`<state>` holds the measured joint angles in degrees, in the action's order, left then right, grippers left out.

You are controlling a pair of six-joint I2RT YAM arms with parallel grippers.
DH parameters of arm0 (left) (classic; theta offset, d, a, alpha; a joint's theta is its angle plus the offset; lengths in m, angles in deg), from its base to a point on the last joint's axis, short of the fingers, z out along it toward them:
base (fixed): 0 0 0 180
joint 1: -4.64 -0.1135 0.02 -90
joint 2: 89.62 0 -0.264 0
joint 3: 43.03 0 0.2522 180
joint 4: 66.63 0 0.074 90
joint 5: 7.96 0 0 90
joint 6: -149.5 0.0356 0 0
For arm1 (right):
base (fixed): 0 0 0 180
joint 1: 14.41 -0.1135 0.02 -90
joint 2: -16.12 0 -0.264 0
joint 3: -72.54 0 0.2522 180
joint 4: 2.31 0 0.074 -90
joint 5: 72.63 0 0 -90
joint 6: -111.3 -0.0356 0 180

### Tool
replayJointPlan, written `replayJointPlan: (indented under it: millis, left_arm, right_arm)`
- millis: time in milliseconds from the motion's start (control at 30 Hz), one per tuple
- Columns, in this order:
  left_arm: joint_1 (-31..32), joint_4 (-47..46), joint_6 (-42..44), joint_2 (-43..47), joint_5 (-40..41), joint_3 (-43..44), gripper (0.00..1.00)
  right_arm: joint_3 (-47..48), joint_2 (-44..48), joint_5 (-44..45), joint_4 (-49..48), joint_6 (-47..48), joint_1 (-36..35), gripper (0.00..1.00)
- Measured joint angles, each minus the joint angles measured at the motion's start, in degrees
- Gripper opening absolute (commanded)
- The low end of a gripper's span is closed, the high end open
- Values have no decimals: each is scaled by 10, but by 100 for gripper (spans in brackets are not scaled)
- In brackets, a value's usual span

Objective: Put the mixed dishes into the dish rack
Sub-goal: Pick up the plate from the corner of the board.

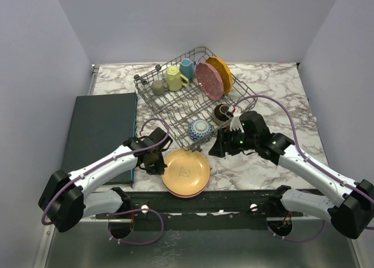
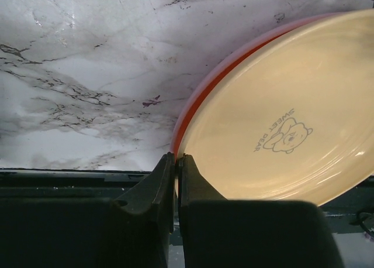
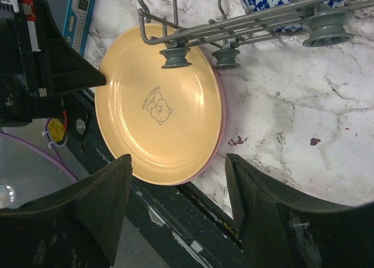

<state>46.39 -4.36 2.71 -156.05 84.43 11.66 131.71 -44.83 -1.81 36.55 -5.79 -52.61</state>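
A peach plate (image 1: 186, 169) printed with a bear lies on a pink plate (image 1: 184, 195) at the table's front edge. My left gripper (image 1: 158, 161) is shut on the peach plate's (image 2: 280, 122) left rim, jaws (image 2: 176, 157) pinching its edge. My right gripper (image 1: 217, 146) hangs open just right of the plates, by the near corner of the dish rack (image 1: 175, 104), holding nothing. In the right wrist view the peach plate lies beyond its jaws. The rack holds olive (image 1: 158, 86), yellow (image 1: 173, 78) and blue (image 1: 187, 68) mugs, a pink scalloped plate (image 1: 208, 81), an orange plate (image 1: 221, 72), a dark bowl (image 1: 222, 113) and a blue-patterned bowl (image 1: 200, 129).
A dark flat mat (image 1: 99, 130) lies left of the rack, under my left arm. The black front rail (image 1: 198, 201) runs just in front of the plates. The rack's feet (image 3: 175, 57) stand over the peach plate's far edge. Grey walls close in the table on three sides.
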Motion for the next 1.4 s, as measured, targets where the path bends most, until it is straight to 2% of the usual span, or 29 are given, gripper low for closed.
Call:
replayJointPlan:
  millis: [467,1400]
  left_arm:
    - [0,15,15,29,-14,8,0]
    - [35,25,23,57,-116,-6,0]
  right_arm:
    - [-30,3,0,-10,-14,0,71]
    - [-37,4,-1,-11,-24,0,71]
